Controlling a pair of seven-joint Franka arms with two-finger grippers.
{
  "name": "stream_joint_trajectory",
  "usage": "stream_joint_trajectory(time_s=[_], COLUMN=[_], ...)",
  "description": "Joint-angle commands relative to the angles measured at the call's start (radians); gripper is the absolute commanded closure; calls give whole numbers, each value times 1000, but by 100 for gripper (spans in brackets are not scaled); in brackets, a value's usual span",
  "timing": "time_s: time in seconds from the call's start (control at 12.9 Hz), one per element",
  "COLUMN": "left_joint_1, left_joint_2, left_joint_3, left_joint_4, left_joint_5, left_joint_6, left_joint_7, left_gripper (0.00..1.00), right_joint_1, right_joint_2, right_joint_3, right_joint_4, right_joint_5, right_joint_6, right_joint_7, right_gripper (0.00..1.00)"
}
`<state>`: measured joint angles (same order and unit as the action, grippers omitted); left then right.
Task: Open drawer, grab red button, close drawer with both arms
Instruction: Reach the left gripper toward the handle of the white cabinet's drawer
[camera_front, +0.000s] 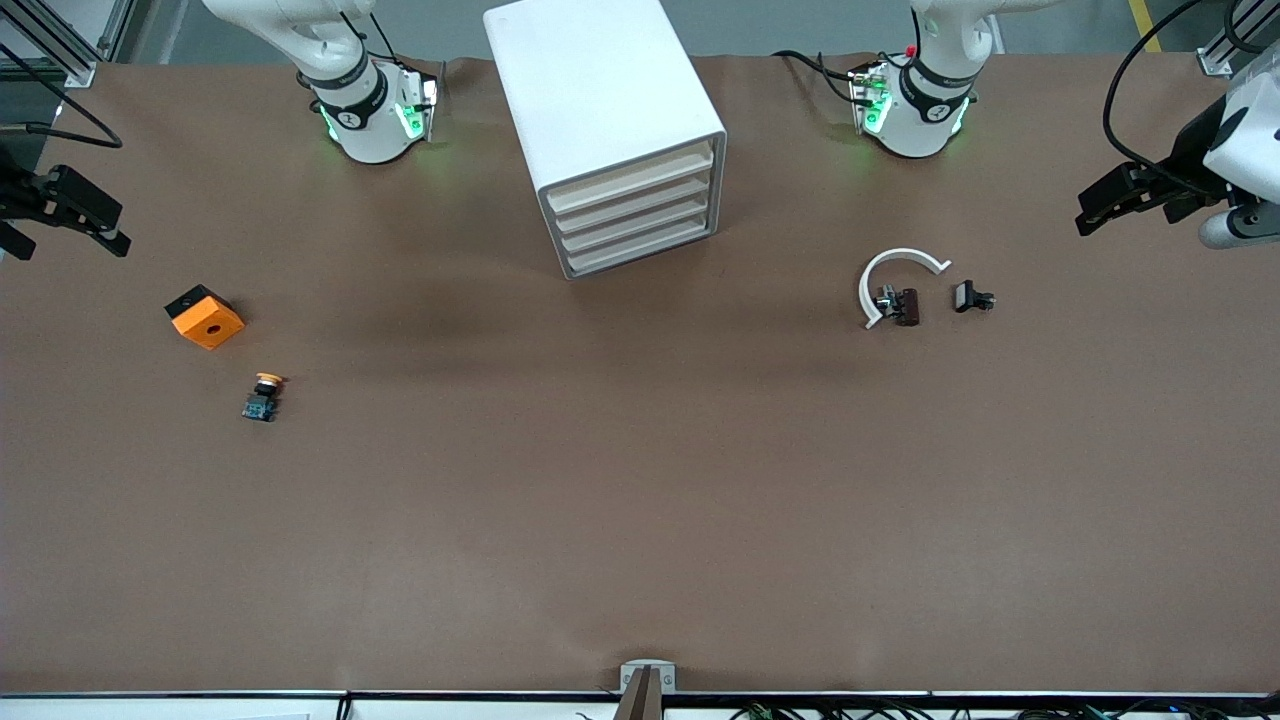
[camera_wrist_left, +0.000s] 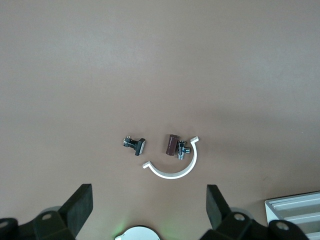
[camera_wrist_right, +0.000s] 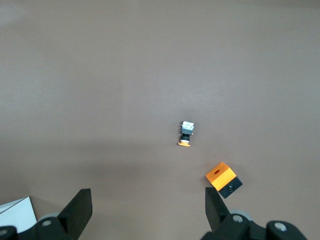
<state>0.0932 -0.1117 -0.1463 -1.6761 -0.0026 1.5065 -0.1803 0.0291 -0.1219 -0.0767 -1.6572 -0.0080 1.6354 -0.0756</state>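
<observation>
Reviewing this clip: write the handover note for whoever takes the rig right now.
Left gripper: open, empty, waiting at the left arm's end of the table.
Right gripper: open, empty, waiting at the right arm's end.
Cabinet: mid-table between the arm bases, all four drawers shut.
Red button: not visible in any view; possibly inside a drawer.
Also on the table: a yellow-capped button and an orange cube toward the right arm's end; a white curved clip with small dark parts toward the left arm's end.
Done: nothing yet.
Left: open a drawer, take the red button, close the drawer.
</observation>
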Motion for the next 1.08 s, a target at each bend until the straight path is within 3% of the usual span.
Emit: stream_joint_trajectory(time_s=[0.0,0.15,0.62,1.0], left_joint_1=[3,-1,-23,-76], left_joint_2=[9,14,220,378], left_joint_3=[-7,-7,-13,-41], left_joint_4=[27,36,93,91], left_joint_5=[-8,-7,-7,-20], left_joint_6=[-23,-23,6,57], left_joint_7=[-7,-8,-30,-330], left_gripper=[0,0,0,0], right_joint_1=[-20,-21,-17,-18], right_joint_2=[2,2,11,14], right_joint_3=[8,8,8,8], right_joint_4=[16,13,14,14], right_joint_5=[22,22,22,19], right_joint_6=[-11,-17,-26,-20], right_joint_7=[10,11,46,43], right_gripper=[0,0,0,0])
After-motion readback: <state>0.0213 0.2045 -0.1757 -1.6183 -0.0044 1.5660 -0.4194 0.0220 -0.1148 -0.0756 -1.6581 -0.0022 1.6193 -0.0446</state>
